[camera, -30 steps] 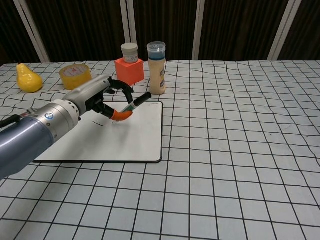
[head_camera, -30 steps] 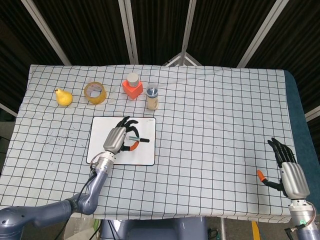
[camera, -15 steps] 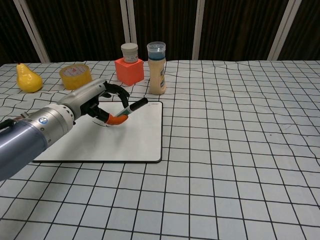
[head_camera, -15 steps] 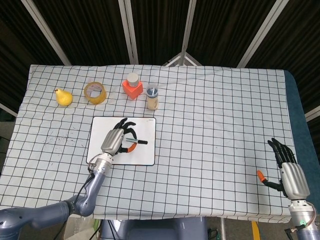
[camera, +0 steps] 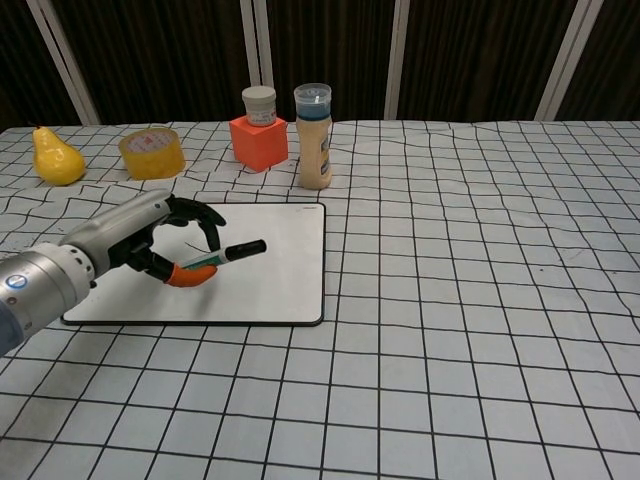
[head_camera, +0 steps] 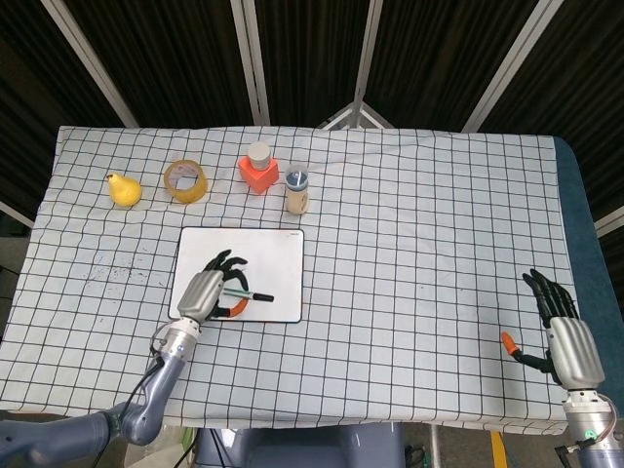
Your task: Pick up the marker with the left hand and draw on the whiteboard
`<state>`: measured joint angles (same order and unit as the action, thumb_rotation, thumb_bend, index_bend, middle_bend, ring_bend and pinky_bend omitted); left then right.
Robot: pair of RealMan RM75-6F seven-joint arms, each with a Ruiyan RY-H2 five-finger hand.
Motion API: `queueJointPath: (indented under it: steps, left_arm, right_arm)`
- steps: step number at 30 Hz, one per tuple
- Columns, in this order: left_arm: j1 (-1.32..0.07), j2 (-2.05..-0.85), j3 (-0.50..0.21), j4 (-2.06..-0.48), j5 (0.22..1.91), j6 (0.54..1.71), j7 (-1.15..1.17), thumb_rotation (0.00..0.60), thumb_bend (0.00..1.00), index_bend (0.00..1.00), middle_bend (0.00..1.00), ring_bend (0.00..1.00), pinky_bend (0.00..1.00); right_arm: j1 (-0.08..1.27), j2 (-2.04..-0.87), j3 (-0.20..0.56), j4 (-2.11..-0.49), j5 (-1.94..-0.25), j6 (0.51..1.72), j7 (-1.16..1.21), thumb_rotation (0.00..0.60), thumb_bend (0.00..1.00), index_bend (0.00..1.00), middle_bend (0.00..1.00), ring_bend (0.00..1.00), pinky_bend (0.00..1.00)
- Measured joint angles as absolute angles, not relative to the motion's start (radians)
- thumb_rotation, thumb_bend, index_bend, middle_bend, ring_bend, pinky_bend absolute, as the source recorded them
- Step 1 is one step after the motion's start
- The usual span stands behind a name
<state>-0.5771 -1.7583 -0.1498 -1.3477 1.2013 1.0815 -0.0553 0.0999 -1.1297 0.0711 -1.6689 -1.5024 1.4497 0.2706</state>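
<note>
Left hand has slid back toward the whiteboard's near edge, fingers clamped on the marker over the board. Right hand rests near the tabletop's near right corner, fingers spread, holding nothing.

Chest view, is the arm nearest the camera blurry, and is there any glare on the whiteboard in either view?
Chest view: the left hand and marker look sharp, but the forearm at the frame's left edge is soft, being close to the lens. The whiteboard shows an even, dull white with no bright glare. Head view: the whiteboard is evenly lit too, with no hot spot.
</note>
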Motion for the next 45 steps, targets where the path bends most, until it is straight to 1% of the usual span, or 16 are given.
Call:
queueJointPath:
  steps: [4, 7, 11, 16, 21, 27, 32, 35, 38, 41, 45]
  left_arm:
    - [-0.533, -1.69, -0.116, -1.434, 1.241, 1.132, -0.073, 0.6, 0.57, 0.7, 0.19, 0.03, 0.11]
    - [-0.508, -1.644, -0.107, -1.489, 1.282, 1.182, -0.103, 0.6, 0.57, 0.7, 0.19, 0.03, 0.11]
    - [-0.48, -1.573, -0.111, -1.563, 1.349, 1.259, -0.154, 0.6, 0.57, 0.7, 0.19, 0.03, 0.11]
    - [-0.481, -1.516, -0.125, -1.58, 1.39, 1.282, -0.129, 0.6, 0.56, 0.7, 0.19, 0.03, 0.11]
    - [-0.499, -1.476, -0.136, -1.549, 1.401, 1.27, -0.02, 0.6, 0.55, 0.7, 0.19, 0.02, 0.1]
    - [-0.52, -1.443, -0.137, -1.469, 1.371, 1.224, 0.174, 0.6, 0.51, 0.64, 0.17, 0.02, 0.08]
    - [-0.525, -1.446, -0.128, -1.372, 1.3, 1.174, 0.308, 0.6, 0.48, 0.61, 0.16, 0.02, 0.08]
    - [-0.524, -1.467, -0.125, -1.316, 1.265, 1.158, 0.339, 0.6, 0.46, 0.59, 0.15, 0.02, 0.08]
    - [-0.521, -1.493, -0.126, -1.268, 1.24, 1.149, 0.347, 0.6, 0.41, 0.54, 0.13, 0.02, 0.07]
    - [-0.52, -1.509, -0.128, -1.237, 1.228, 1.144, 0.348, 0.6, 0.34, 0.48, 0.1, 0.01, 0.05]
    - [-0.516, -1.522, -0.131, -1.213, 1.216, 1.139, 0.344, 0.6, 0.24, 0.35, 0.04, 0.0, 0.02]
  right_arm:
    - [0.099, -1.13, 0.07, -1.673, -1.502, 1.449, 0.27, 0.6, 0.32, 0.0, 0.0, 0.0, 0.0]
    - [0.098, -1.13, 0.069, -1.675, -1.502, 1.449, 0.268, 0.6, 0.32, 0.0, 0.0, 0.0, 0.0]
    - [0.097, -1.131, 0.068, -1.676, -1.502, 1.45, 0.265, 0.6, 0.32, 0.0, 0.0, 0.0, 0.0]
    - [0.096, -1.131, 0.068, -1.678, -1.501, 1.451, 0.265, 0.6, 0.32, 0.0, 0.0, 0.0, 0.0]
    - [0.095, -1.131, 0.067, -1.68, -1.499, 1.449, 0.265, 0.6, 0.32, 0.0, 0.0, 0.0, 0.0]
    - [0.096, -1.13, 0.066, -1.68, -1.497, 1.444, 0.261, 0.6, 0.32, 0.0, 0.0, 0.0, 0.0]
    - [0.097, -1.128, 0.065, -1.683, -1.494, 1.439, 0.258, 0.6, 0.32, 0.0, 0.0, 0.0, 0.0]
    - [0.097, -1.126, 0.066, -1.685, -1.492, 1.439, 0.259, 0.6, 0.32, 0.0, 0.0, 0.0, 0.0]
    - [0.097, -1.126, 0.067, -1.685, -1.491, 1.438, 0.26, 0.6, 0.32, 0.0, 0.0, 0.0, 0.0]
    - [0.098, -1.126, 0.067, -1.685, -1.491, 1.438, 0.259, 0.6, 0.32, 0.0, 0.0, 0.0, 0.0]
    - [0.097, -1.126, 0.067, -1.685, -1.491, 1.438, 0.258, 0.6, 0.32, 0.0, 0.0, 0.0, 0.0]
